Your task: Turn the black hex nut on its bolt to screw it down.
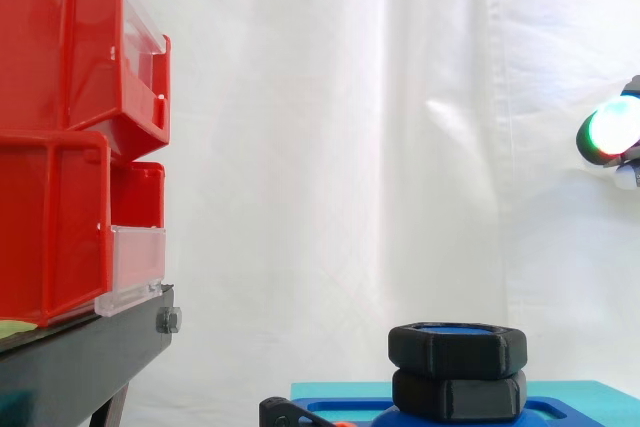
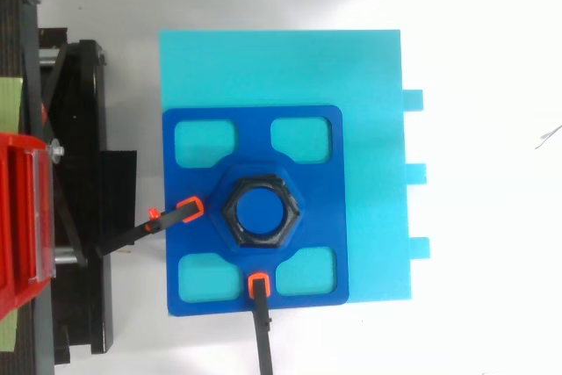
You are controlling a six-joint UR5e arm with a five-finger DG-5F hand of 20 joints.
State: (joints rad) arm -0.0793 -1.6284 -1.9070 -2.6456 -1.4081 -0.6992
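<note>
Top view: black hex nut [image 2: 231, 212] on its blue bolt [image 2: 261, 209] at the middle of the plate; the hand is well apart and not engaged.

Red bins [image 1: 55, 137] on the black stand [image 1: 80, 357] occupy the left, clear of the work. The cyan board [image 2: 281, 68] carries the blue plate [image 2: 255, 125], held by a left clamp [image 2: 189, 209] and a near clamp [image 2: 258, 285], both orange-tipped. In the side view the nut sits at the bolt's top with a second black hex body [image 1: 458, 395] directly beneath it; whether that is a nut or a collar is not determinable. The hand [image 1: 612, 129] is cut off by the right edge, high above the nut, and whether it is spread or closed cannot be told. Risk, in my judgement: a descent off the bolt's axis would catch only a corner, then slip off or jam the thread. The left clamp lies just beside the nut and could be fouled during turning. The remaining thread is hidden.
</note>
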